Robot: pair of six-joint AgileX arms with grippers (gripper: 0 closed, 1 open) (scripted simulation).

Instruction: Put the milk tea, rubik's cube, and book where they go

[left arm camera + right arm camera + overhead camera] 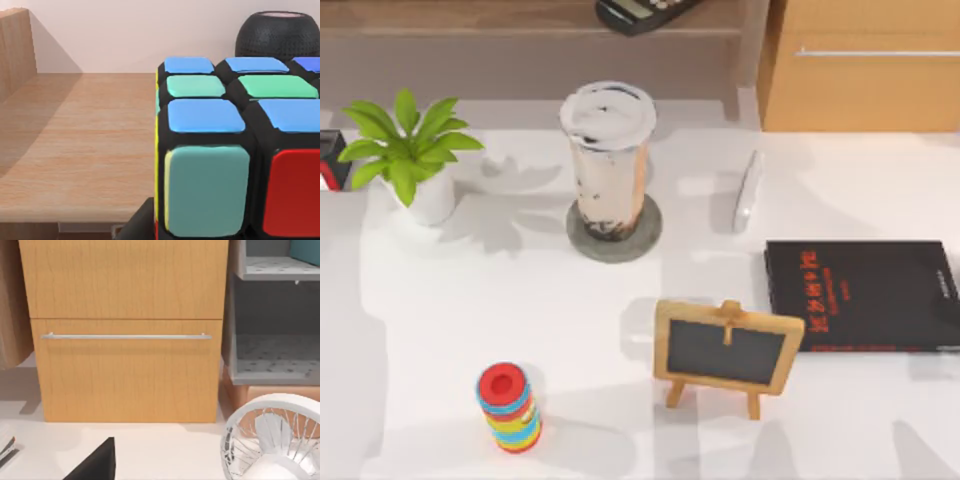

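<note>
The milk tea (608, 160), a tall clear cup with a white lid, stands upright on a round grey coaster (614, 232) at the back middle of the table. The rubik's cube (235, 150) shows very close in the left wrist view, over a wooden shelf board (80, 145). A dark part of my left gripper (137, 226) lies against the cube's lower edge. A teal corner of another object (306, 250) rests on the upper level of a grey shelf unit (272, 365).
A potted plant (408, 150), a ring-stack toy (508, 408), a small chalkboard easel (725, 350), a slim white pen-like object and a black book with red characters (865, 295) stand on the table. A drawer cabinet (125, 330) and white fan (275, 440) are at the right. A black speaker (277, 35) sits behind the cube.
</note>
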